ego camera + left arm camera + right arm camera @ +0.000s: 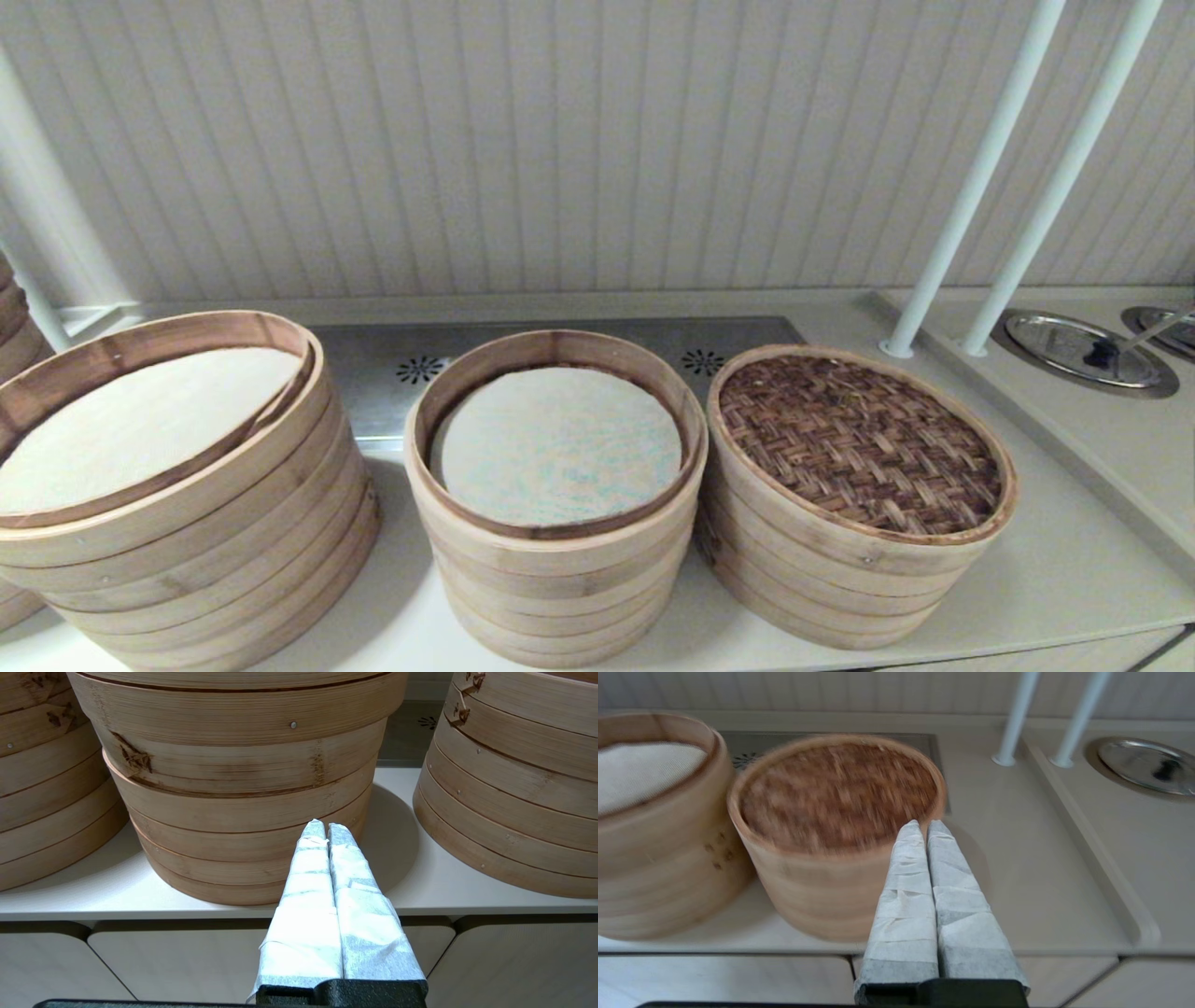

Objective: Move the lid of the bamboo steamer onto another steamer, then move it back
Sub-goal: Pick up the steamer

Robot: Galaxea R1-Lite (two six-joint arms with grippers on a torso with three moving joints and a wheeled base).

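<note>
The bamboo steamer lid (859, 443), dark herringbone weave in a pale hoop, lies flat on the low stack of pale rings (822, 579) at the counter's right; that stack's liner is hidden under it. In the right wrist view the lid (838, 791) and the low stack (817, 896) appear blurred. My right gripper (924, 823) is shut and empty, out in front of the counter edge, its tips pointing at the stack's right side. My left gripper (325, 823) is shut and empty, low before the counter, facing the wide stack (243, 812). Neither gripper shows in the head view.
The taller stack with a bluish-flecked liner (560, 443) stands in the middle, touching the lidded stack. The wide stack with a cream liner (187, 560) is at the left. Two white poles (971, 187) and a metal dish (1083, 350) stand at the right.
</note>
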